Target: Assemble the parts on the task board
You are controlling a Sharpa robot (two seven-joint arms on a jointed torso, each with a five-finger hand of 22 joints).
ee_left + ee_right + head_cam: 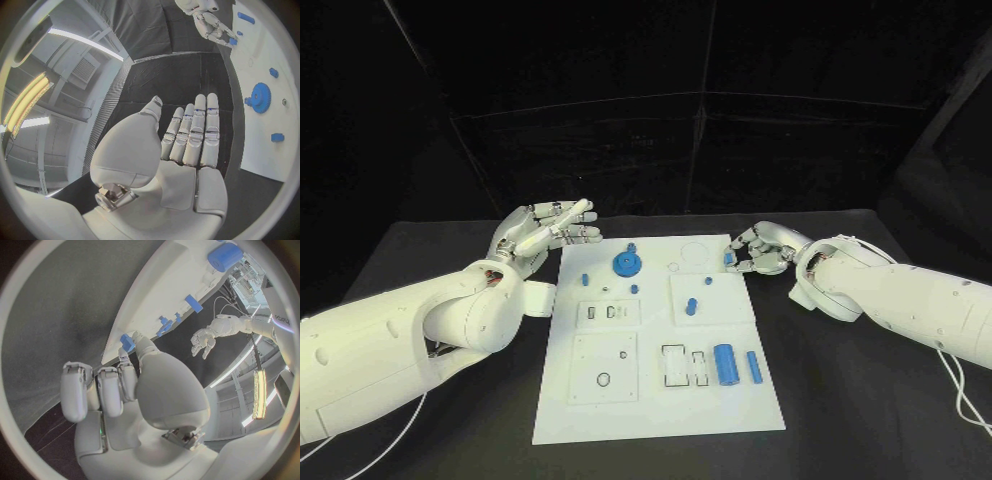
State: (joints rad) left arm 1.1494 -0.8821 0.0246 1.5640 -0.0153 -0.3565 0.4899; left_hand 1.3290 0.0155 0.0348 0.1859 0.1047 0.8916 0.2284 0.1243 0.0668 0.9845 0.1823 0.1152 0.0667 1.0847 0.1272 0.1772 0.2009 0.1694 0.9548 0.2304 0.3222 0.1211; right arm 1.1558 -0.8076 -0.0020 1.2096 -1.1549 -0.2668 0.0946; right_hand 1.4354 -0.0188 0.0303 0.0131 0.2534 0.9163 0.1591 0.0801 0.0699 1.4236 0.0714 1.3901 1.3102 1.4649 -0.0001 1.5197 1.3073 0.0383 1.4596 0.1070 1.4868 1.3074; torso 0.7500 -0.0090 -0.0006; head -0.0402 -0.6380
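Observation:
The white task board point(661, 400) lies in the middle of the black table. A blue gear point(629, 264) stands near its far end, also in the left wrist view as the gear point(257, 97). My right hand point(759, 250) is at the board's far right edge and pinches a small blue part point(731, 260) between thumb and a finger; the right wrist view shows that part point(127, 342) at the fingertips, over the board's rim. My left hand point(548, 232) hovers beyond the board's far left corner, fingers stretched out, holding nothing; its palm point(181, 150) is bare.
A blue cylinder point(727, 362) and a blue bar point(753, 368) lie on the board's near right part beside rectangular slots. Small blue pieces point(586, 278) point(692, 308) stand in the middle zone. The white block point(538, 298) at the board's left edge is part of my left wrist.

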